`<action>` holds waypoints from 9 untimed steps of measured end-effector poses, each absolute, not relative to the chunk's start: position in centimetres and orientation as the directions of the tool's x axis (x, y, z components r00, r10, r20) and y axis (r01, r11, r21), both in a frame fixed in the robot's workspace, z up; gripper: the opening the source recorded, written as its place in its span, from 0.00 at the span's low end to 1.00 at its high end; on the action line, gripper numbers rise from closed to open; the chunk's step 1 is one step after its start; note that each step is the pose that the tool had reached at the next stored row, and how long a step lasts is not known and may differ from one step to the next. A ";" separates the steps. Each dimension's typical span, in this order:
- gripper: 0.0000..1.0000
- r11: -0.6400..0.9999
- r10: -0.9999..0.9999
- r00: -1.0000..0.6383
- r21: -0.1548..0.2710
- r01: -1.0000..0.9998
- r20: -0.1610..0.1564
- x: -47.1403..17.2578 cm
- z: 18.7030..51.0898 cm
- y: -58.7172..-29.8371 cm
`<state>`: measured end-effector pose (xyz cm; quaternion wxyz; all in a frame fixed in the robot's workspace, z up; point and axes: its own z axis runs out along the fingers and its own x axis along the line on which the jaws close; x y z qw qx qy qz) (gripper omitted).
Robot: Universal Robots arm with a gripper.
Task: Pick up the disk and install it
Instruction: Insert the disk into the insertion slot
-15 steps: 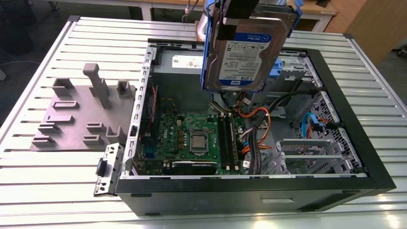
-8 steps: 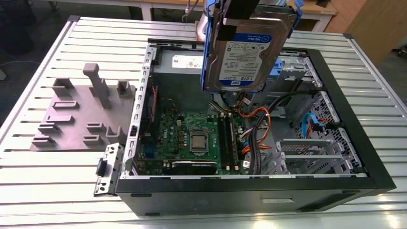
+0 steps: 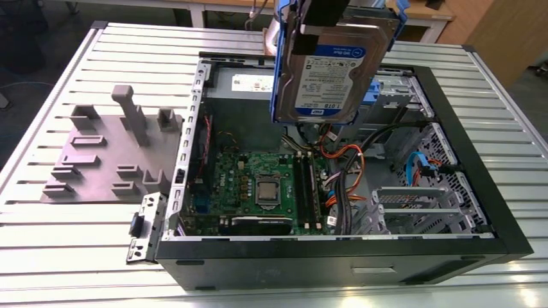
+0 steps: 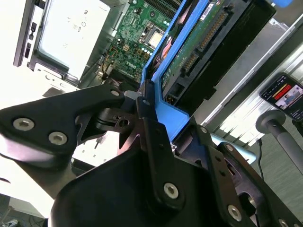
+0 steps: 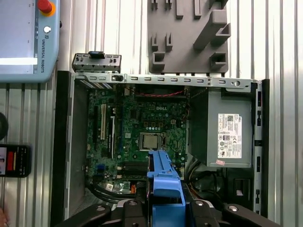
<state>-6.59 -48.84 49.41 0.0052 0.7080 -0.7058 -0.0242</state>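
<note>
Exterior view | fingers (image 3: pixel 324 14) point down, clamped on disk (image 3: pixel 321 70) | disk upright above open computer case (image 3: pixel 342 255)

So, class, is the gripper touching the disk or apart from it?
Touching. In the second wrist view the gripper clamps the blue carrier of the disk, no gap.

upright disk (image 3: pixel 325 64) aloft over the open computer case (image 3: pixel 342 250)
</note>
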 end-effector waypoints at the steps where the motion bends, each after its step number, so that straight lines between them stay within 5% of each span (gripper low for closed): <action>1: 0.37 -0.004 -1.000 0.003 0.041 -0.999 -0.027 -6.6 49.4 -49.0; 9: 0.37 -0.004 -1.000 0.002 0.041 -0.999 -0.031 -6.6 49.0 -51.1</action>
